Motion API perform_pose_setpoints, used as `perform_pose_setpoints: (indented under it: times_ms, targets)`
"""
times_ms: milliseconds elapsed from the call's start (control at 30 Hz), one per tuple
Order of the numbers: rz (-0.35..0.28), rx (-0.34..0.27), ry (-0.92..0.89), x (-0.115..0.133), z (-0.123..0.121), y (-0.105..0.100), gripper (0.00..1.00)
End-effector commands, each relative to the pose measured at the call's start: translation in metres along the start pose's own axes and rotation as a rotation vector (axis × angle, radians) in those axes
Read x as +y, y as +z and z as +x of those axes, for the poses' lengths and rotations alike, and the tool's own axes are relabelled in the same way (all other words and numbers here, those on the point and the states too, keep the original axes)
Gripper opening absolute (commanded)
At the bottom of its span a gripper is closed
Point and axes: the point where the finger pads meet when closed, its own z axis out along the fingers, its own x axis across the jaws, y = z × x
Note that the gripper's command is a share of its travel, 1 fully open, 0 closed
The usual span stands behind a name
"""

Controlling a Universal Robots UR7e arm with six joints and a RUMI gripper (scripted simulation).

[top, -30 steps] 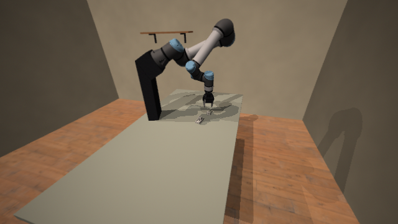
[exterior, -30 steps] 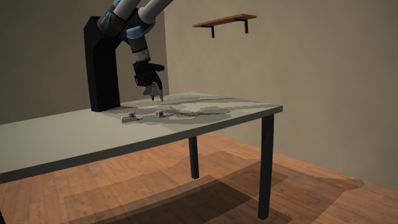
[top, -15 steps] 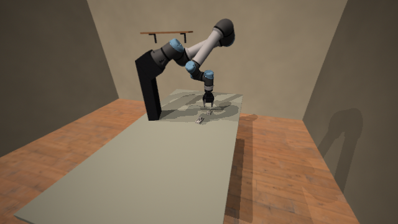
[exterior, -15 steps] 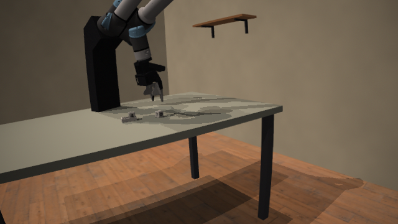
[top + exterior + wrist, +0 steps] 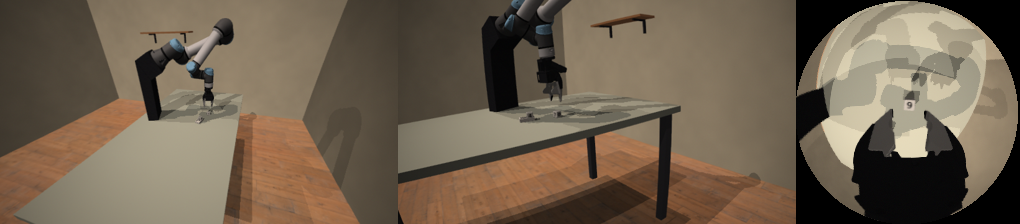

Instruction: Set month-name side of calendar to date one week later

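Plain tan-walled room with a wooden plank floor, a small wooden shelf up on the far wall, and a long matte grey-green table on black legs taking up most of the space. The arm's black pedestal stands at the far end of the table, with the grey-and-white arm and its blue joint caps bending over and down. The gripper hangs above the tabletop pointing straight down, its jaws partway apart with nothing between them. Right under it, lying loose on the table and out of the tray, is one cube: small, pale, hard-edged, with a dark 9 (or 6, depending on which way you read it) on its top face in the wrist view. A little nearer and to the left sits the tray, a low pale block with the other cube seated in it; I can't read the month side or that digit from here. My guess is it's lining up to pick the loose cube, so next comes a straight drop to straddle it squarely, then a squeeze. It's tiny and smooth-looking, so an off-center grab could twist it.
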Motion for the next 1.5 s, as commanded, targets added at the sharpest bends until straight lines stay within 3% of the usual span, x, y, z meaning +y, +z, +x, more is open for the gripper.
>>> perform_pose_setpoints:
  times_ms: [0,267,300,1467]
  targets:
    - [-0.087,0.011,0.009,0.0013,0.0007,-0.0019,0.4]
    - [-0.1,0.016,0.01,0.0017,0.0022,-0.0024,0.4]
    - [-0.101,0.016,0.01,0.0018,0.0024,-0.0024,1.0]
    - [-0.1,0.02,0.064,0.0015,0.0037,-0.0029,1.0]
